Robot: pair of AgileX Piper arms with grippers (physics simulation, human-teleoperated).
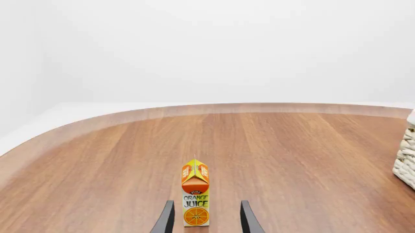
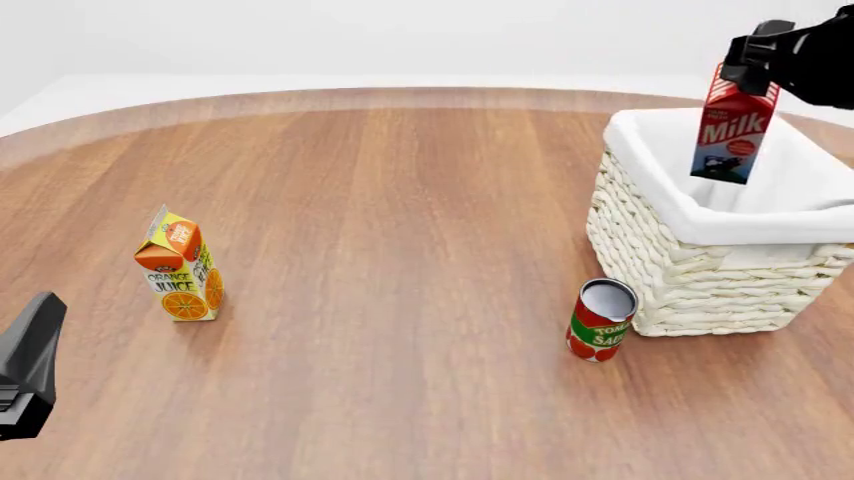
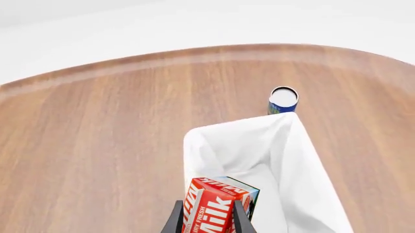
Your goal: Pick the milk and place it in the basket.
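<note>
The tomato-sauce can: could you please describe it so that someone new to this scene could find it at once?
Start at the big cream wicker basket on the table's right side. Just off its near left corner, standing on the wood, is the tomato-sauce can. It is a short red cylinder with a pale lid, unlike the boxy orange juice carton far to the left.

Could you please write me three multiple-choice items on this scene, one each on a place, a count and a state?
1. Where is the tomato-sauce can? A) inside the basket B) on the table beside the basket C) next to the juice carton
2. How many cartons are in view? A) one B) two C) three
3. What is the right gripper doing? A) open and bare B) shut on the milk C) shut on the can

Key: 1 B, it stands at the basket's near corner; 2 B, the milk and the orange juice carton; 3 B, the milk hangs over the basket's liner.
</note>
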